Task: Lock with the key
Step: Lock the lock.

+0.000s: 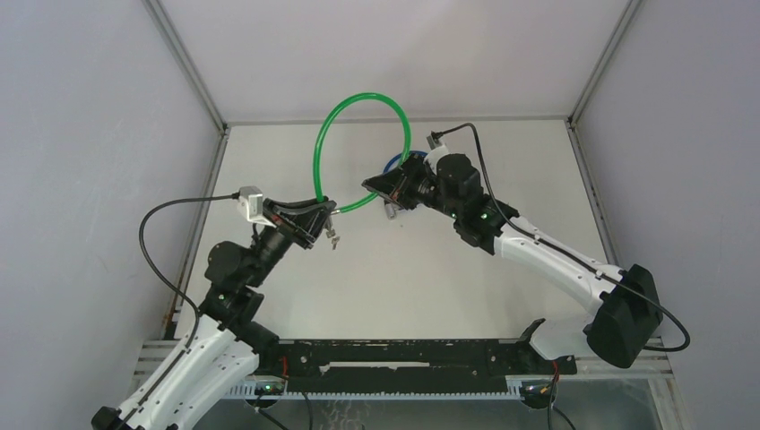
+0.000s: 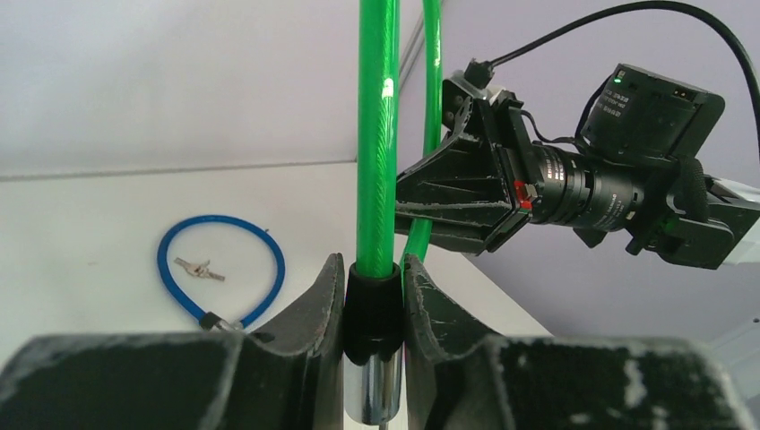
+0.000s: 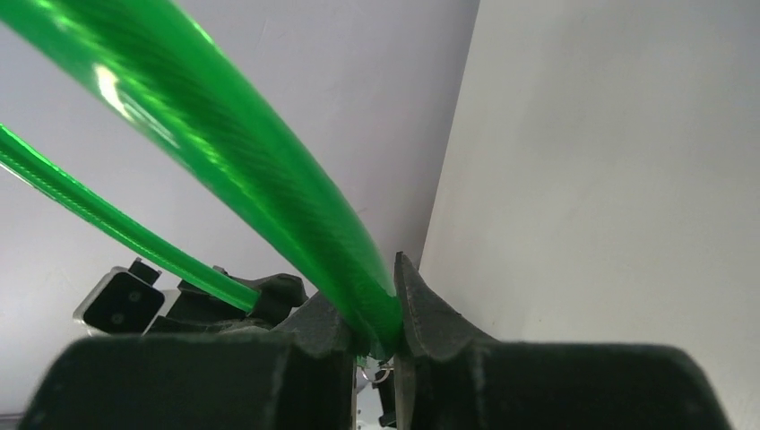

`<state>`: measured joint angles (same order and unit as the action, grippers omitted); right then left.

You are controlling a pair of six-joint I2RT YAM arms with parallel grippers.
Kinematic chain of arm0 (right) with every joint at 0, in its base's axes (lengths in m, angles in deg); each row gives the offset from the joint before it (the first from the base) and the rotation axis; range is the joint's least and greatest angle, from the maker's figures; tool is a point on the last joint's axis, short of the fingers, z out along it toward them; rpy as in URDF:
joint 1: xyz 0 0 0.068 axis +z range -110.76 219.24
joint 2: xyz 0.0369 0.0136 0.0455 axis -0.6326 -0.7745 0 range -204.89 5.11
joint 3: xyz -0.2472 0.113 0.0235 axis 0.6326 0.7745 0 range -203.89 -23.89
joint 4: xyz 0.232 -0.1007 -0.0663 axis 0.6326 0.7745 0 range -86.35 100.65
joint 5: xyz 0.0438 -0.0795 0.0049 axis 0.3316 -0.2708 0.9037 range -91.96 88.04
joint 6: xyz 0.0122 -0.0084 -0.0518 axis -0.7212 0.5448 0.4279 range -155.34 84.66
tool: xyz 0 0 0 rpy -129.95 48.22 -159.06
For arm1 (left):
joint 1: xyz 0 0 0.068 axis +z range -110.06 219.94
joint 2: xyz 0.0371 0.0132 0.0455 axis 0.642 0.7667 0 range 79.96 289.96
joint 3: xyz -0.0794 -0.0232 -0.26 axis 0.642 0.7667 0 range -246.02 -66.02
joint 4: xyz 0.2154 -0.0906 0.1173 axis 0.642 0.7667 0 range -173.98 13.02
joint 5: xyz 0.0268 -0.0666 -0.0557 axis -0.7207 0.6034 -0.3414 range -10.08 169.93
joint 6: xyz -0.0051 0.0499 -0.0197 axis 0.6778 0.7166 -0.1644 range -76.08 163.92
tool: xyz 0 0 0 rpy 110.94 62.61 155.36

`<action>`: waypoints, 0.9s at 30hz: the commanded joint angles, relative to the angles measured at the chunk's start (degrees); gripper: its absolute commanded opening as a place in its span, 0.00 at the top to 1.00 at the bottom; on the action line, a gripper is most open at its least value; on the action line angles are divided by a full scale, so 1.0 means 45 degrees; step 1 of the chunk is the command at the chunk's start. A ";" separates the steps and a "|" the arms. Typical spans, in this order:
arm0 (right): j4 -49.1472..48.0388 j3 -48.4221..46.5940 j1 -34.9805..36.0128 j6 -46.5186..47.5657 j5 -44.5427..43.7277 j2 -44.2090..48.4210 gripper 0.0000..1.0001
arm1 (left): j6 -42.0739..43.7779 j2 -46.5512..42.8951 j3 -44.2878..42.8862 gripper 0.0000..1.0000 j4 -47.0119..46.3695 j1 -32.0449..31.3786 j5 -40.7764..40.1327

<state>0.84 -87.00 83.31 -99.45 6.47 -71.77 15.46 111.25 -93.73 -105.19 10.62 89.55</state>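
Cable lock (image 1: pixel 358 100), green: translucent sheathed cable bent into a tall, nearly closed loop arching upward. One end, fitted with a black collar (image 2: pixel 374 300) and a bright metal tip, stands upright, pinched between the fingers of the left gripper (image 2: pixel 372 269). Another stretch of the cable is pinched in the right gripper (image 3: pixel 375 313), and the two held parts sit near each other. Keys (image 1: pixel 333 238): small silver bunch just beside the left-held end; hanging or resting, cannot tell
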 commanded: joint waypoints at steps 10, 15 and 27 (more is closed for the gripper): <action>-0.1247 -0.0838 -0.0420 0.0995 0.1615 0.0757 1.00 | -0.0706 0.0407 -0.1985 0.84 0.3279 0.0037 0.0805; -0.1368 -0.0840 -0.0553 0.0929 0.1839 0.0665 1.00 | -0.0758 0.0343 -0.1927 1.00 0.3085 0.0061 0.1060; -0.0813 -0.0848 -0.1059 0.2002 0.2568 0.0698 0.42 | -0.2137 -0.0663 0.1104 1.00 -0.2229 0.0051 -0.1500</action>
<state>0.36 -87.33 78.57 -94.08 16.21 -71.66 8.64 109.11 -91.32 -105.24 10.59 88.59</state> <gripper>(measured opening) 0.527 0.255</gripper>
